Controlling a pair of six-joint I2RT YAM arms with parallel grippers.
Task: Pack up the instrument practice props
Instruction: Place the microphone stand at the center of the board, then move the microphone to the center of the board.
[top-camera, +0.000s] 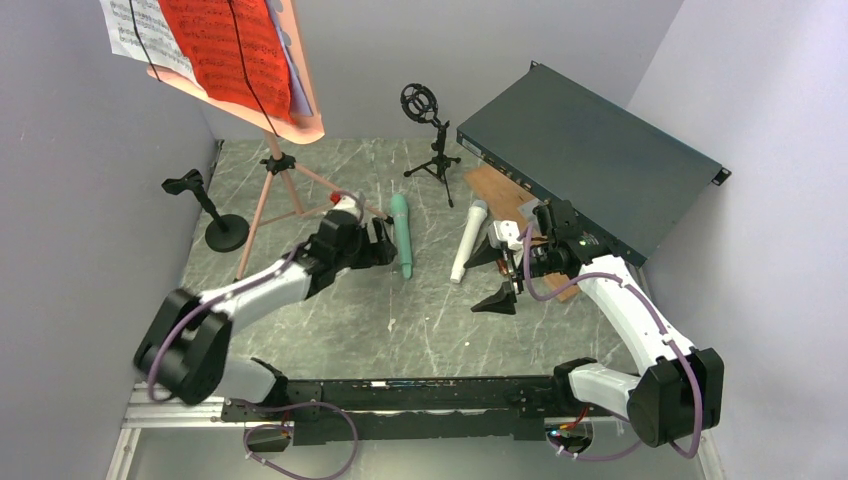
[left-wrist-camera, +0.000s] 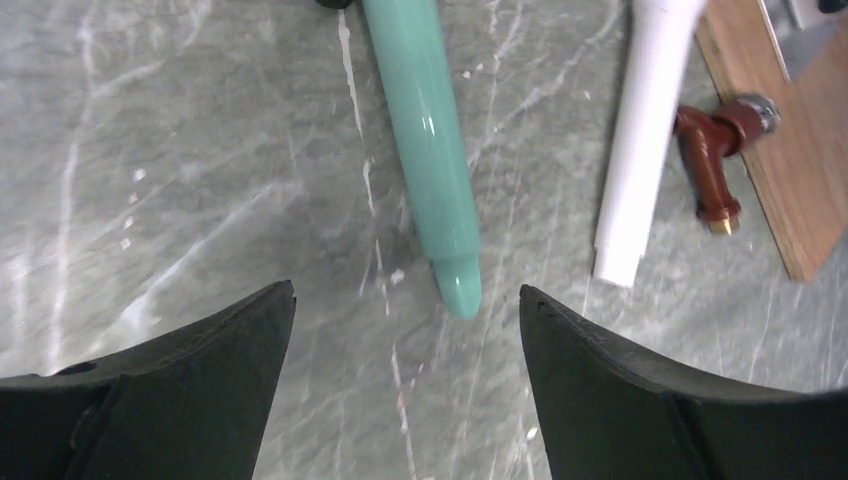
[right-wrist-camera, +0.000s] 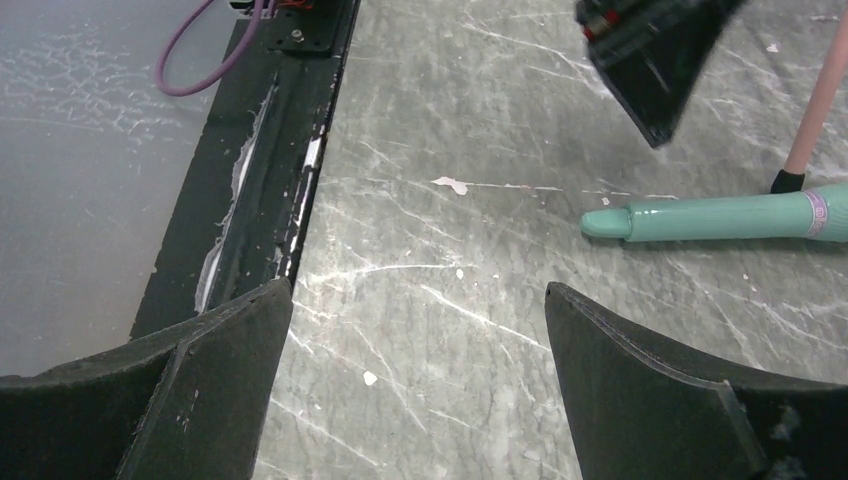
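Links: white shells on my left arm (top-camera: 262, 285) and right arm (top-camera: 630, 305).
Joints: black housings.
Cables: purple, I see one per arm.
Fingers: black wedges on my left gripper (left-wrist-camera: 407, 290).

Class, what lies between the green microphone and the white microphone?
Only bare grey marbled tabletop separates the green microphone from the white microphone; the left wrist view shows it best.

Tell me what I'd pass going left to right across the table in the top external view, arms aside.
Round-base microphone mount → pink music stand → green microphone → white microphone → dark green metal box. The tripod microphone mount at the back spans both microphones, so it is left out.
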